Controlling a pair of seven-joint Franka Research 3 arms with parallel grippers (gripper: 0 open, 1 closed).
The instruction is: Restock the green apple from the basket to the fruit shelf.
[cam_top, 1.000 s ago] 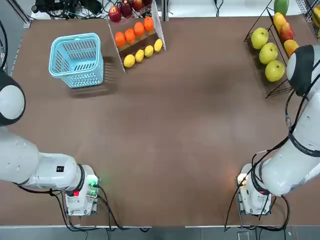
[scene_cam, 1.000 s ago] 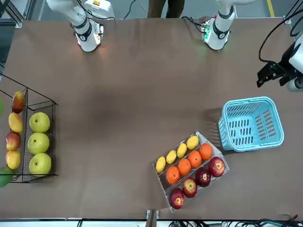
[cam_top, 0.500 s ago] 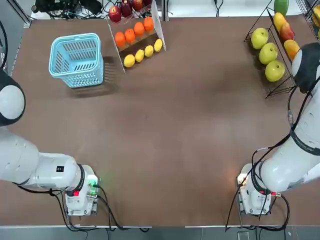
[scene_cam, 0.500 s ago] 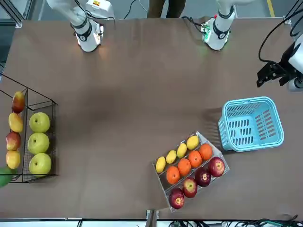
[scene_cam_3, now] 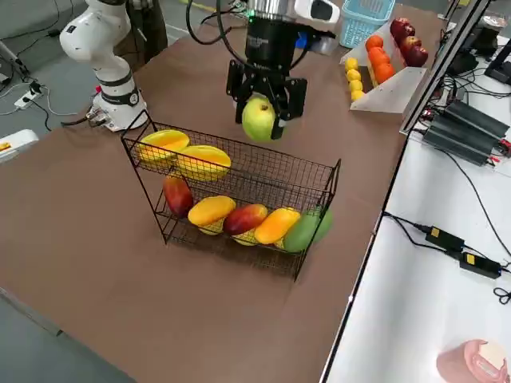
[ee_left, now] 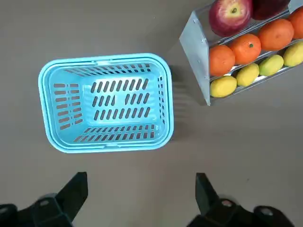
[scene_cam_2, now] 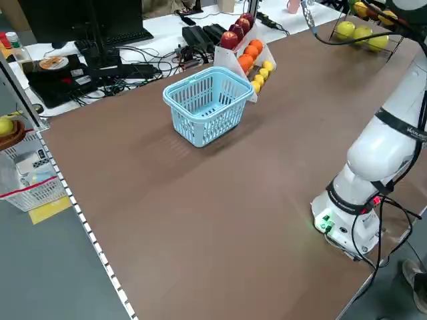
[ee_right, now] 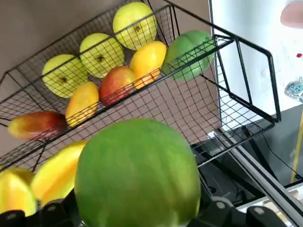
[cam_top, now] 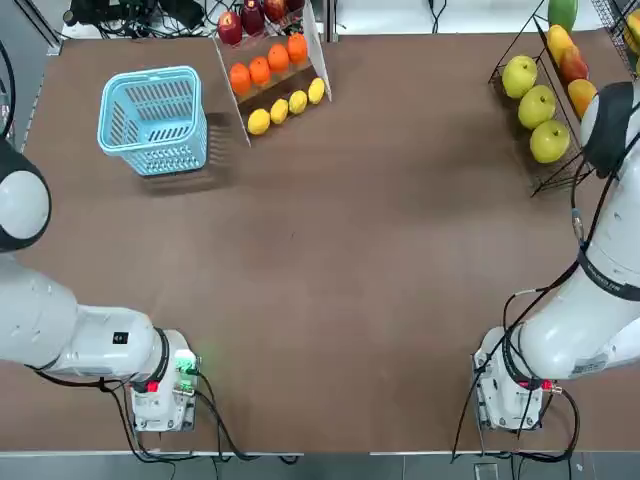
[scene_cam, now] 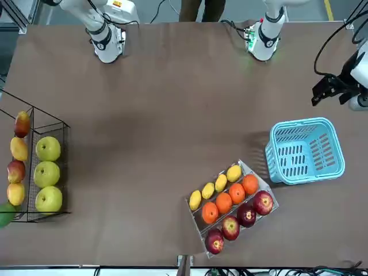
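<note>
The right claw [scene_cam_3: 264, 100] grips the green apple [scene_cam_3: 259, 118] between its fingers, held in the air just above the fruit shelf [scene_cam_3: 239, 179], a black wire rack whose trays of yellow-green apples and orange-yellow fruit lie directly beneath the claw. The left claw [ee_left: 139, 196] hangs with its fingers spread wide and nothing between them, above the table near the empty blue basket [ee_left: 105, 101].

Right claw [scene_cam_3: 266, 102] points down, fingers clamped (something held) — left claw [ee_left: 142, 201] hangs wide apart.
</note>
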